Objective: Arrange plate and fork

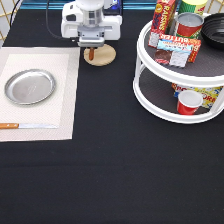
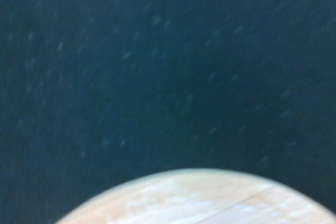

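A black cloth covers the desk (image 1: 115,170). A pale placemat (image 1: 60,95) lies at the exterior view's left, and a wooden-handled knife (image 1: 27,126) rests along its lower edge. A round wooden coaster (image 1: 102,56) sits near the top centre, apart from the mat; its pale edge also shows in the wrist view (image 2: 202,200). At the right stands a white two-tier turntable (image 1: 150,95), with cans (image 1: 189,24) and boxes (image 1: 175,50) on its upper shelf and a red cup (image 1: 189,102) on the lower.
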